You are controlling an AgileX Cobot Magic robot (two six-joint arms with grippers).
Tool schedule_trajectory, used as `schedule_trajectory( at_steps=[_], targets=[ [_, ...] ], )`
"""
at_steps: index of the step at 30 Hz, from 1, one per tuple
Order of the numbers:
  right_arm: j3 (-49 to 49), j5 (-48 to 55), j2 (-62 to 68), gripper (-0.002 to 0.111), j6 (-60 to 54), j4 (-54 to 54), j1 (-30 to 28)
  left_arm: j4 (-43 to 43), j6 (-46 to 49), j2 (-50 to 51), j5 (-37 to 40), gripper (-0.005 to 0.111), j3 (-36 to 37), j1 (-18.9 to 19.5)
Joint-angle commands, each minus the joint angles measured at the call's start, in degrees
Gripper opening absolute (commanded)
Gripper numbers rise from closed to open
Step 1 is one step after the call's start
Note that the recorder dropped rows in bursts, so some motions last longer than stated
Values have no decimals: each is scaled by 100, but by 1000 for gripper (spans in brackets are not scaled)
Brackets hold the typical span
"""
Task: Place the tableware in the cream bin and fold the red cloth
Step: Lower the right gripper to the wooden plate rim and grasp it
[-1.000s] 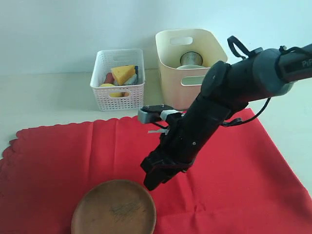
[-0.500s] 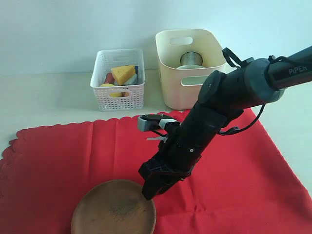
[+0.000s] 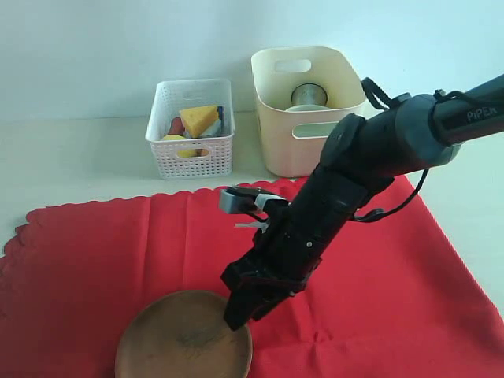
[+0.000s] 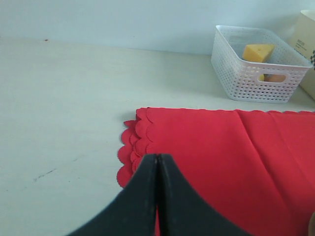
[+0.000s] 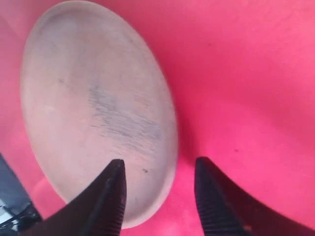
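Only readable text: "PiPER" in pale letters on the dark upper link of the right arm point(image 3: 398, 146), off to the right of the cream bin point(image 3: 277, 142) in the exterior view. Left wrist view shows a sticker point(image 4: 310, 45) with black print on that bin's wall, cut off at the view's edge and too small to read. No other legible marks

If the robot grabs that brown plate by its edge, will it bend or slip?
It probably won't bend: the wooden plate looks thick and stiff. It may tilt, since the right gripper straddles only one side of the rim. Its surface looks matte, so slipping seems unlikely.
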Motion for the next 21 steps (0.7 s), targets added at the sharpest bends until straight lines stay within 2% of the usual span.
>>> schedule_trajectory(
  at_steps=[1,15,21],
  targets=[
    [3,173,1,43,-257,263,6,0,0,-33,-44,1,13,15],
    [3,58,185,43,-246,222,6,0,0,-33,-44,1,13,15],
    [3,70,185,43,-299,199,324,0,0,-33,-44,1,13,15]
  ],
)
